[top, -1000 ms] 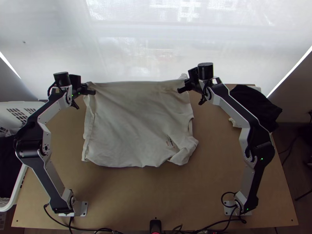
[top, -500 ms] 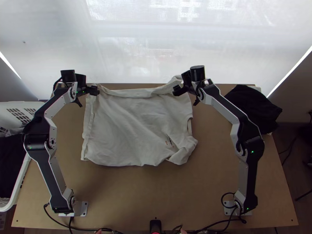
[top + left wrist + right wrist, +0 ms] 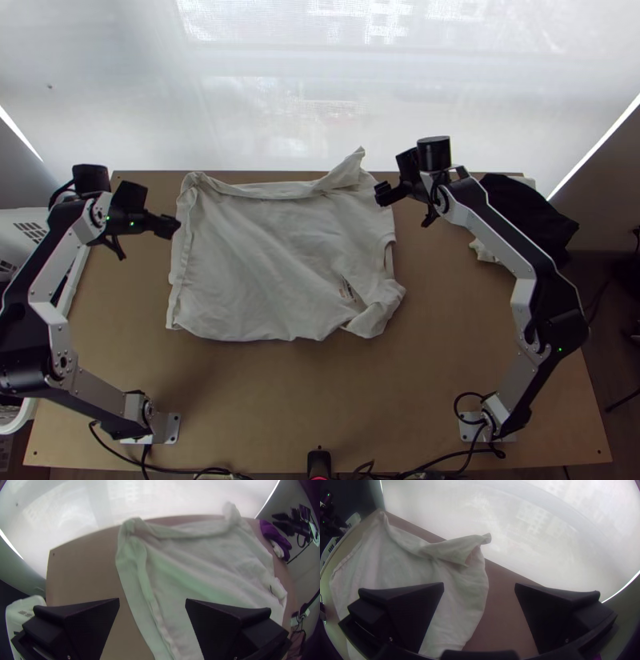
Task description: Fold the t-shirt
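At the T-shirt's left side, near its far corner, I see the left pincer (image 3: 170, 226), and its two wide black fingers are spread well apart with nothing pinched between them. Across by the far right part of the cloth is the right pincer (image 3: 384, 194), also spread and holding nothing. Between them the cream T-shirt (image 3: 272, 248) lies mostly spread out on the wooden worktop (image 3: 320, 400), toward its far side. Its far edge is turned over in a loose, uneven strip, and at the far right a crumpled tip pokes past the worktop's edge. Down the left side run hems lying one beside the other, while the near right corner is bunched, close to some small print (image 3: 347, 290). Farther out, a dark cloth (image 3: 524, 216) sits heaped at the far right, with a bit of pale fabric (image 3: 484, 252) beside it. Off to the left stands a white basket (image 3: 28, 220), and a bright, pale screen (image 3: 320, 88) rises behind everything.
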`<state>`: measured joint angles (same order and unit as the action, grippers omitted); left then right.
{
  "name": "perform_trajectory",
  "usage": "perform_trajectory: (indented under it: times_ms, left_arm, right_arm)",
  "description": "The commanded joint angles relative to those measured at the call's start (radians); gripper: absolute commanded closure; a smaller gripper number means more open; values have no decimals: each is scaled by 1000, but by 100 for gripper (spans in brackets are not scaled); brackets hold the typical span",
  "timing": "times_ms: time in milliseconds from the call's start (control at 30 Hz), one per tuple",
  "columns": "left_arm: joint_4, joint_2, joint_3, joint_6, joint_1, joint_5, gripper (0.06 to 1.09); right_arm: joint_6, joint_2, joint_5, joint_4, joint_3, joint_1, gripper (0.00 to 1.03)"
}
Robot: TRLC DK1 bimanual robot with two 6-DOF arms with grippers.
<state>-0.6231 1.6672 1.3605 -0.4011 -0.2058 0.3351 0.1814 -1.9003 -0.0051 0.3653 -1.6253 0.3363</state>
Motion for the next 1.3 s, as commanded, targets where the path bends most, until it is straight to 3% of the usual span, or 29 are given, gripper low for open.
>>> perform_trajectory:
  times_ms: [0, 200, 467, 600, 767, 1033, 1267]
  left_arm:
    - [-253, -265, -265, -219, -113, 41, 12]
    - [-385, -365, -408, -332, -161, 41, 12]
    - [-408, -409, -506, -323, -124, 47, 13]
    - [-346, -406, -548, -292, -109, 47, 18]
    - [-320, -368, -567, -274, -96, 65, 41]
    - [-302, -325, -560, -223, -90, 139, 102]
    - [-293, -333, -497, -163, -87, 145, 105]
  right_arm:
    - [-25, 182, 1, 130, 111, 17, 4]
    - [3, 333, 1, 230, 243, 98, 4]
    - [0, 486, 1, 276, 392, 110, 4]
    - [-13, 544, -3, 313, 446, 124, 4]
    - [-8, 578, -3, 380, 512, 193, 4]
    - [64, 589, -4, 512, 622, 349, 4]
    - [67, 558, -6, 509, 690, 491, 4]
